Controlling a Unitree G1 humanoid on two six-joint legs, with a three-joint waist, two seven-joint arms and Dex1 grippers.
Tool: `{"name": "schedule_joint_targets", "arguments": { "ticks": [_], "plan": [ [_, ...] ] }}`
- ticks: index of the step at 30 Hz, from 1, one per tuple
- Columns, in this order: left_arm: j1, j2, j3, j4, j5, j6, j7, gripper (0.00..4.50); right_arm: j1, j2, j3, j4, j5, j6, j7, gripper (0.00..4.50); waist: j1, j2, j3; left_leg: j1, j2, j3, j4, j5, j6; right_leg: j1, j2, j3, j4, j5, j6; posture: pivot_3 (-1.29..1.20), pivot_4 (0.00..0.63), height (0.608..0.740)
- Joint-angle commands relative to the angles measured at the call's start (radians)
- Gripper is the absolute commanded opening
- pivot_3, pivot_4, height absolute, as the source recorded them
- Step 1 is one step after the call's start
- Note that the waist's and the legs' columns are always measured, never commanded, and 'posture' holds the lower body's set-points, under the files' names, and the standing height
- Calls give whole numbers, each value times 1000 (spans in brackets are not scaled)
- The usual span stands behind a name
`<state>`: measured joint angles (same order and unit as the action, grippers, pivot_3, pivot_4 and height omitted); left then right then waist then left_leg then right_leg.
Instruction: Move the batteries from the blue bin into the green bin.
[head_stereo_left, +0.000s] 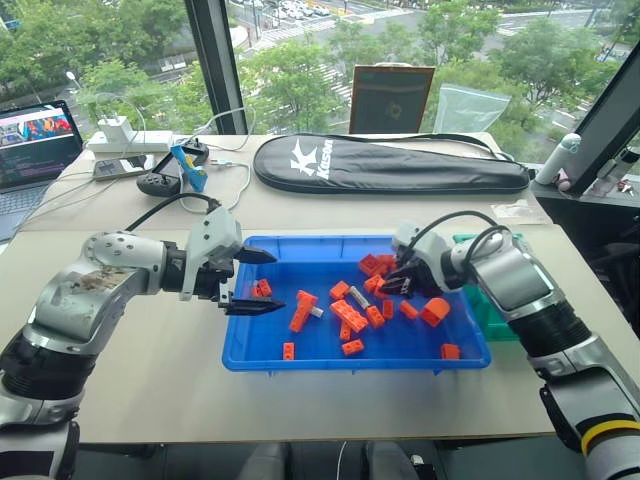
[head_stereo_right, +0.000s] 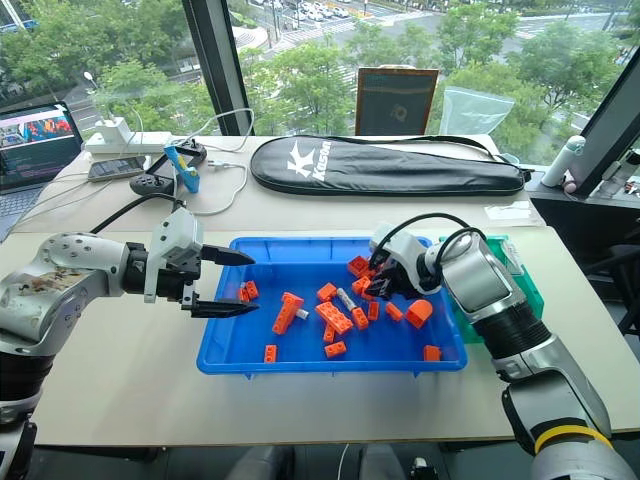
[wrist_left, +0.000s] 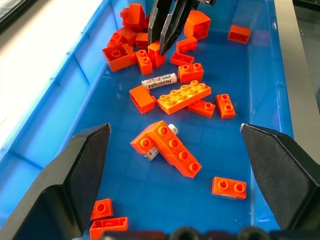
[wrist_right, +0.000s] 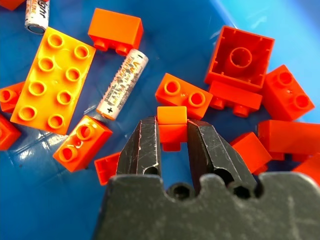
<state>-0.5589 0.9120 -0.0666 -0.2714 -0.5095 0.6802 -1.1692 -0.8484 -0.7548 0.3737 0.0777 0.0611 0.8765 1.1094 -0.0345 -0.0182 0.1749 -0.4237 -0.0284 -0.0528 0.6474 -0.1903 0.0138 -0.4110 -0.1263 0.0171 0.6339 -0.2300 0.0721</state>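
Right wrist view: the right tool (wrist_right: 173, 131) pinched a small orange brick (wrist_right: 171, 121) in the blue bin (wrist_right: 210, 20), a battery (wrist_right: 122, 84) lying upper left; the left tool (head_stereo_left: 248, 281) stood spread.

Left hand (head_stereo_left: 250, 281) fingers spread wide; right hand (wrist_right: 173, 131) fingers nearly together, angled down.
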Motion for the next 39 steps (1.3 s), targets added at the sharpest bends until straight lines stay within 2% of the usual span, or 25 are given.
{"name": "schedule_joint_targets", "arguments": {
  "ticks": [1, 5, 7, 8, 13, 15, 19, 21, 25, 30, 33, 39],
  "plan": [
    [-5, 12, 22, -24, 1, -16, -4, 4500, -49, -66, -26, 6, -51, -88, -11, 435, -1, 0, 0, 0, 0, 0, 0, 0, 0, 0, 0, 0, 0, 0, 0, 0, 150, 740],
    [-11, 5, 15, -20, 2, -18, -4, 4500, -70, -56, -45, 68, -64, -141, -46, 435, -6, 0, 0, 1, 1, 0, 0, 0, 0, 0, 0, 0, 0, 0, 0, 0, 150, 740],
    [-13, 1, 11, -18, 4, -20, -4, 4500, -75, -47, -52, 93, -72, -161, -65, 1436, -9, 0, 0, 1, 1, 0, 0, 0, 0, 0, 0, 0, 0, 0, 0, 0, 150, 740],
    [-14, 1, 10, -17, 4, -20, -4, 4500, -76, -45, -53, 100, -74, -167, -69, 1669, -9, 0, 0, 1, 1, 0, 0, 0, 0, 0, 0, 0, 1, 0, 0, 0, 150, 740],
    [-16, -2, 11, -13, 5, -23, -4, 4500, -78, -39, -58, 88, -91, -209, -103, 3418, -8, 0, 0, 0, 1, 0, 0, 0, 0, -1, 0, 0, 1, 0, 0, 0, 150, 740],
    [-13, 0, 13, -14, 5, -22, -4, 4500, -88, -33, -74, 43, -60, -163, -84, 4034, -8, 0, 0, 0, 1, 0, 0, 0, 0, -1, 0, 0, 1, 0, 0, 0, 150, 740],
    [-8, 5, 16, -14, 4, -21, -6, 4500, -69, 6, -79, -110, 46, -18, -17, 4034, -10, 0, 0, 0, 1, 1, 0, 0, 0, -3, 0, 1, 5, 0, 0, 0, 150, 740],
    [-11, 4, 15, -11, 6, -22, -7, 4500, -57, 52, -80, -161, 83, 97, -40, 4034, -11, 0, 0, 0, 2, 1, 0, 0, 0, -6, 0, 1, 8, 0, 0, 0, 150, 740],
    [-9, 4, 17, -15, 5, -21, -3, 4500, -13, 184, -90, -219, 93, 250, -180, 4034, -8, 0, 0, 0, 2, 1, 0, 0, 0, -8, 1, 0, 12, 0, 0, 0, 150, 740],
    [-1, 10, 22, -21, 7, -25, -2, 4500, 5, 264, -90, -260, 89, 445, -313, 4034, -5, 0, 0, -2, 2, 1, 1, 1, -2, -10, 1, 1, 13, 0, 0, 0, 150, 740],
    [-4, 9, 21, -18, 10, -28, 0, 4500, -4, 280, -86, -262, 107, 543, -359, 4034, -6, 0, 0, -2, 2, 1, 1, 1, -2, -10, 1, 1, 13, 0, 0, 0, 150, 740],
    [-21, 2, 13, 3, 22, -40, -1, 4500, -11, 298, -68, -220, 112, 580, -442, 4034, -8, 0, 0, -1, 2, 1, 0, 1, -2, -10, 1, 1, 13, 0, 0, 0, 150, 740]
  ]
}}
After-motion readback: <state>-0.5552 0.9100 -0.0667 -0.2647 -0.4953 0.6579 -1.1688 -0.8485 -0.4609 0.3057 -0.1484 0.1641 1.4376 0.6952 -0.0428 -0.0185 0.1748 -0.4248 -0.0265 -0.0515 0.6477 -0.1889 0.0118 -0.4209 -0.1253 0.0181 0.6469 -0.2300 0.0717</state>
